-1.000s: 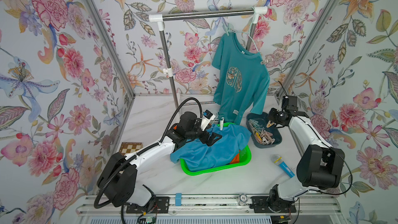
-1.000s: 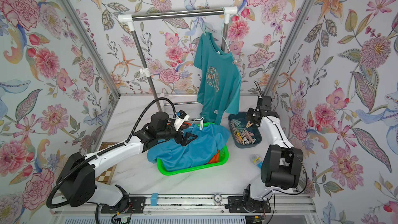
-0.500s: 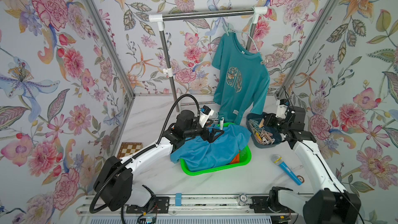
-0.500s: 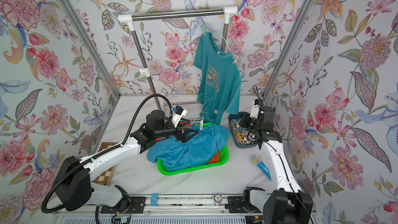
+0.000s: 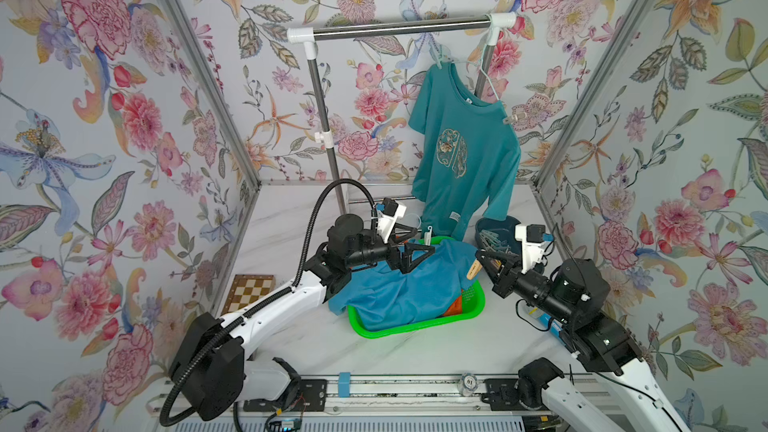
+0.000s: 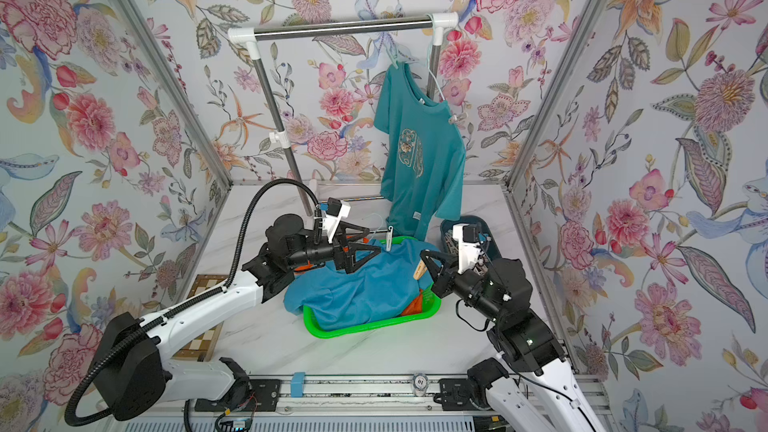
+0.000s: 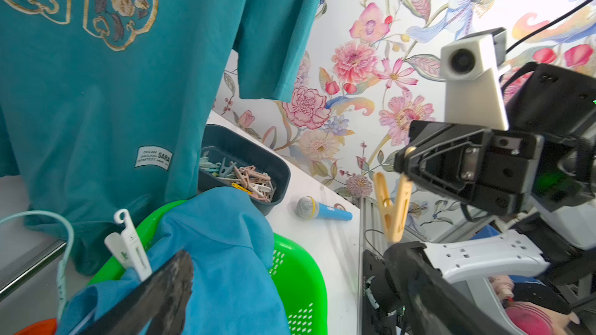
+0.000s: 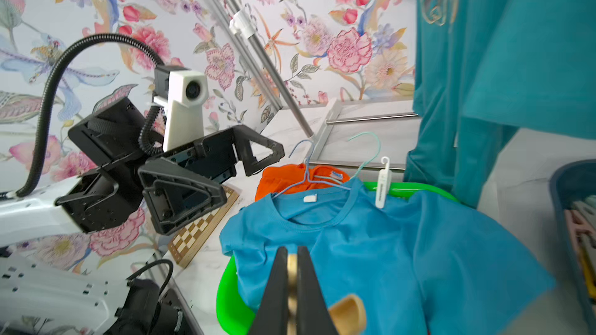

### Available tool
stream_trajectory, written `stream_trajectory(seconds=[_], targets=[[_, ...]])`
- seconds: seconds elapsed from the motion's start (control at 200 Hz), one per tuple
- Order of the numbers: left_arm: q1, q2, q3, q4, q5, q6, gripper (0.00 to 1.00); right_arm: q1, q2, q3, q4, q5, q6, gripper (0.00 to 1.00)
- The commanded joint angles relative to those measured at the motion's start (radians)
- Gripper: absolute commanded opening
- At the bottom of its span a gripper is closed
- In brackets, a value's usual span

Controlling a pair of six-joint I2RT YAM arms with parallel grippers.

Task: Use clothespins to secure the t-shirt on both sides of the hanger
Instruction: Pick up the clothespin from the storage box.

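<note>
Plainly, the blue t-shirt (image 5: 411,284) lies heaped across the green basket (image 5: 415,328), its collar toward the basket's far left. The left gripper (image 5: 424,238), jaws spread wide and empty, hovers over that far left corner. The right gripper (image 5: 484,261), jaws pressed together on a yellow clothespin (image 7: 392,207), hangs over the basket's right rim. That pin points down at the cloth, forked end up at the fingers.

A white clothespin (image 8: 383,185) stands on the shoulder at the basket's far rim. So I judge that the bare shoulder lies across the collar, at the basket's left side, nearer the left gripper than the pin.

The spare clothespins (image 7: 245,178) fill a dark bin (image 7: 238,146) just beyond the basket's right corner.

Two hanger hooks (image 8: 367,146) show at the collar. Which one is this shirt's I cannot tell, and the wire under the bare shoulder is hidden by cloth.
</note>
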Motion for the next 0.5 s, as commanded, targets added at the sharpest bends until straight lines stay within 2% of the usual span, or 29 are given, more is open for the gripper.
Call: stream_trajectory(seconds=[0.0,0.21,0.33,0.495], targets=[[0.01,-0.041,-0.033,0.129,0.064,-0.101,1.0,0.083,0.143,0.078,0.085,0.017,-0.025,0.0],[0.009,-0.074,-0.075,0.226,0.091,-0.172,1.0,0.099,0.365,0.199,0.29,-0.141,-0.015,0.0],[0.016,-0.092,-0.081,0.211,0.091,-0.152,1.0,0.096,0.428,0.24,0.375,-0.197,0.012,0.0],[0.031,-0.085,-0.077,0.228,0.115,-0.159,0.94,0.09,0.46,0.24,0.503,-0.265,0.074,0.0]])
